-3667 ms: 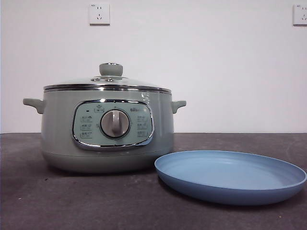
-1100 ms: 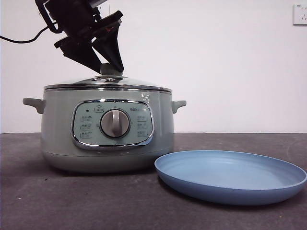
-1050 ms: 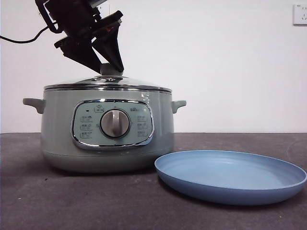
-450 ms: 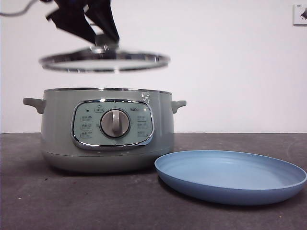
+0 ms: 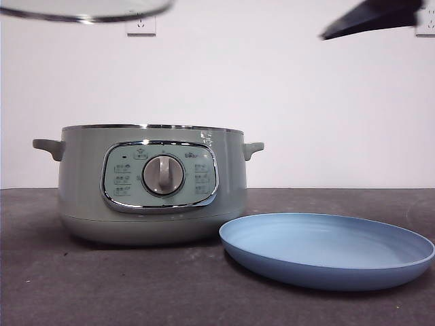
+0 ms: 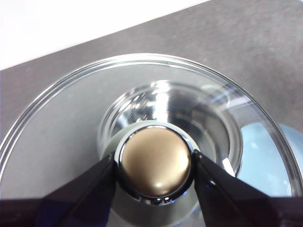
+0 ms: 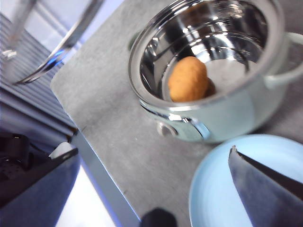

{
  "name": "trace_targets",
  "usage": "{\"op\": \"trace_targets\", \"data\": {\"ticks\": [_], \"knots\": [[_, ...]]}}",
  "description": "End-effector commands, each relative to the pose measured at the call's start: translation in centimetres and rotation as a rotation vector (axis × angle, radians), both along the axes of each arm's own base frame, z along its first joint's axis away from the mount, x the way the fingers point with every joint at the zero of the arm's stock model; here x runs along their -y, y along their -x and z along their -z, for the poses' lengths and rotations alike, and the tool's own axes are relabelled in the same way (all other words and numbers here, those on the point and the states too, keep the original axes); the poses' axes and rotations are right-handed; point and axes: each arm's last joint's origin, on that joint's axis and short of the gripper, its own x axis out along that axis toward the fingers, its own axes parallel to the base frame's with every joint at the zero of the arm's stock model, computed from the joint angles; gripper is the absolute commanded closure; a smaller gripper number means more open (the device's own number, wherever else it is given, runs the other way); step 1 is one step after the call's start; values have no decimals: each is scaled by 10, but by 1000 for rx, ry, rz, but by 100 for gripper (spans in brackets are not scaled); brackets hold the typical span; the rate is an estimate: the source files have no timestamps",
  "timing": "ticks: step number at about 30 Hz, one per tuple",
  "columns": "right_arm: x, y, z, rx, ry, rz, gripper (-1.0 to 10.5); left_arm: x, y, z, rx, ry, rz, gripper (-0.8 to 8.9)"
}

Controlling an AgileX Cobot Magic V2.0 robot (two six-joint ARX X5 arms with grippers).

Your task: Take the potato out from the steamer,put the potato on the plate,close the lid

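Nearest to us, the plate (image 5: 326, 248) sits empty on the table at the right front, just beside the steamer (image 5: 151, 183), waiting for its delivery. Behind it the steamer now stands open: half a second ago the lid (image 5: 85, 9) hovered just above the rim, and a second ago it was seated on the pot; now it is hoisted way up to the top left, only its chrome edge showing in the front view. The left gripper (image 6: 155, 163) is the one carrying it, jaws pinched firmly on the knob (image 6: 155, 165) from both sides, the glass dome hanging level beneath the wrist camera. That clears the way in, and the right wrist view confirms the prize: the potato (image 7: 187, 79) lies on the steel floor of the pot, untouched. And here comes the right gripper (image 7: 156, 189), a dark tip entering at the top right of the front view, high above the plate, jaws spread wide with nothing between them. So step one is effectively done; I judge the reach into the pot for the potato comes next, with plating and re-lidding still ahead.
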Motion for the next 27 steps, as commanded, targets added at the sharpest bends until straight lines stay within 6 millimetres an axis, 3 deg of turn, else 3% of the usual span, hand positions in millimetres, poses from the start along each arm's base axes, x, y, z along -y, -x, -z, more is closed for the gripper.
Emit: {"op": "trace_targets", "data": {"ticks": [1, 7, 14, 19, 27], "knots": [[-22, -18, -5, 18, 28, -34, 348, -11, 24, -12, 63, 19, -29, 822], [-75, -57, -6, 25, 119, -65, 348, -29, 69, -13, 53, 15, -96, 822], [-132, -92, 7, 86, 247, -105, 348, -46, 111, -8, 33, 24, -149, 822], [-160, -109, 27, 128, 319, -108, 349, -50, 122, -4, 6, 18, -153, 822], [-181, -124, 67, 123, 368, -109, 349, -50, 123, -3, -7, 14, -151, 822]]}}
